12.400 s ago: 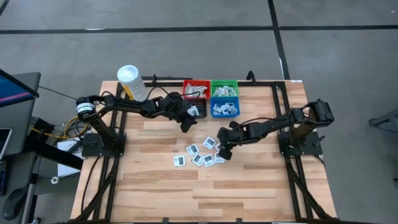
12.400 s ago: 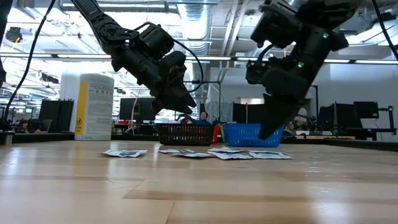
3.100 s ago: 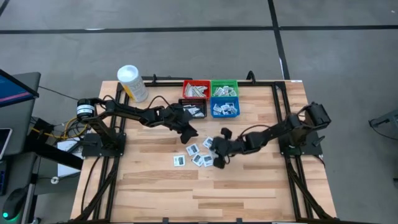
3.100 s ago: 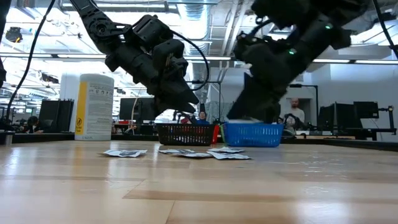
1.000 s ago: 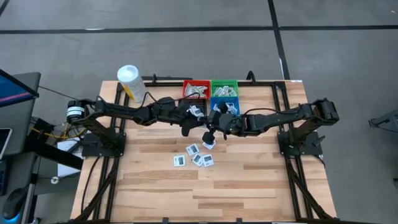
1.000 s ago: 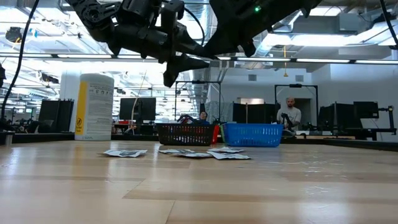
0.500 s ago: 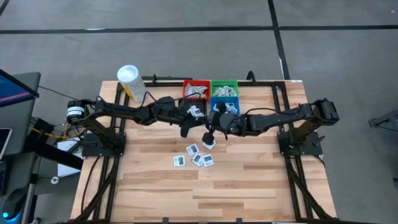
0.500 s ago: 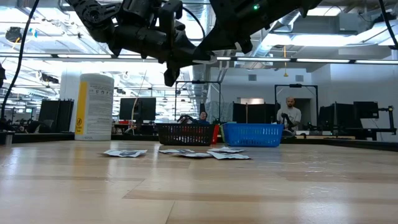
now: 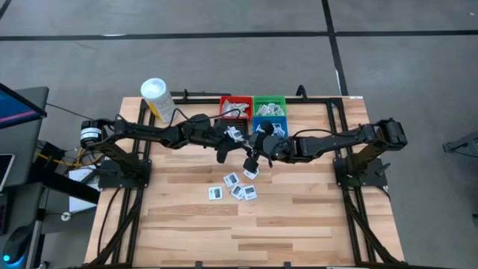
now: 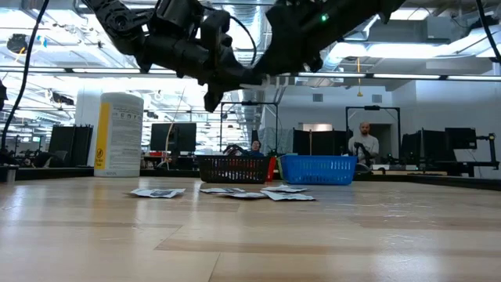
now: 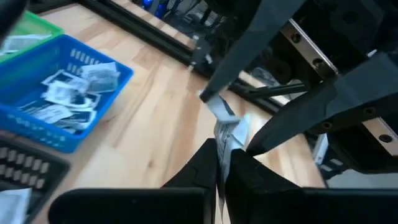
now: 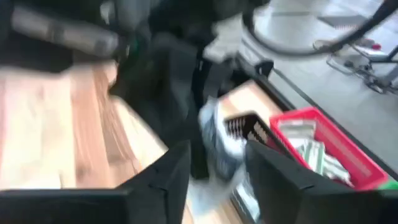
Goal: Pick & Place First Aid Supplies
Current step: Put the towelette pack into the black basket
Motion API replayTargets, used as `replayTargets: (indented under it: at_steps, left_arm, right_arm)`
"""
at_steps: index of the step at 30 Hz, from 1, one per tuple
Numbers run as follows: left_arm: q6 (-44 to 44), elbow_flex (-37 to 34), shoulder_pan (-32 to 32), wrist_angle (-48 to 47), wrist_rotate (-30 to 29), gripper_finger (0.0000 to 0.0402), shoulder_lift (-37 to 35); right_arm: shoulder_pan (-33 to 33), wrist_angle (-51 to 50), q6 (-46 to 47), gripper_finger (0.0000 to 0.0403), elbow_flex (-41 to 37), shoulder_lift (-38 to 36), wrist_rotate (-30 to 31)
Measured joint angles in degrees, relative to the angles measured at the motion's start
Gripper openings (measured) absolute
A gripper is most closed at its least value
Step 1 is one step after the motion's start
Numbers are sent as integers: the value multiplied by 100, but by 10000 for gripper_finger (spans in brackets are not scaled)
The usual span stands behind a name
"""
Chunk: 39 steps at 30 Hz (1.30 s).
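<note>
The first aid supplies are small flat packets. One white packet [image 11: 225,127] is up in the air, just on the near side of the bins, with my left gripper [image 11: 222,155] shut on it. My right gripper [image 11: 227,121] faces it, open, with a finger on either side of the packet's far end. In the right wrist view the packet [image 12: 217,134] shows blurred between that gripper's [image 12: 217,168] spread fingers. From above, both grippers [image 9: 237,137] [image 9: 254,143] meet over the table's middle. Several more packets [image 9: 237,187] lie flat on the wood. My left gripper pinches the packet's near end [image 11: 222,144] between its two fingers. The fingers come nearly level from the table's left. The packet stands on edge, lifted clear of the table, and reaches out past the fingertips toward my right gripper.
Red [image 9: 235,107], green [image 9: 269,105], black [image 9: 230,127] and blue [image 9: 270,130] bins stand in a block at the far middle, with packets inside. A white tub [image 9: 157,97] stands at the far left corner. Bare wood lies toward the near edge.
Both arms have risen and come together, above the near side of the bins. In the low view the outline of my right gripper has widened where the two grippers meet: its fingers have opened.
</note>
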Motion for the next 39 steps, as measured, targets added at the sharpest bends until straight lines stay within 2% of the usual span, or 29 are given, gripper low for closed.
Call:
replayTargets:
  at_steps: [3, 7, 10, 14, 23, 28, 39]
  left_arm:
    - [155, 0, 77, -234, -163, 11, -2]
    - [379, 0, 196, -780, -828, 16, -2]
    - [588, 0, 345, -1036, -1350, 24, -2]
    - [661, 0, 602, -1058, -1613, 26, -2]
    - [1056, 2, 1119, -1078, -1629, 26, 238]
    - [1023, 2, 1124, -1088, -1472, 32, 477]
    - [949, 2, 1107, -1259, -1461, 78, 501]
  right_arm:
    - [-2, -342, 59, 162, -2, 11, 0]
    - [-22, -693, 431, 191, -2, 11, -16]
    - [-28, -923, 816, 205, -4, 11, -17]
    - [-31, -978, 1142, 211, -49, 11, -17]
    - [59, -994, 1413, 203, -92, 11, -24]
    - [57, -1019, 1416, 196, -92, 11, -24]
    - [31, -1145, 1414, 196, -92, 11, -21]
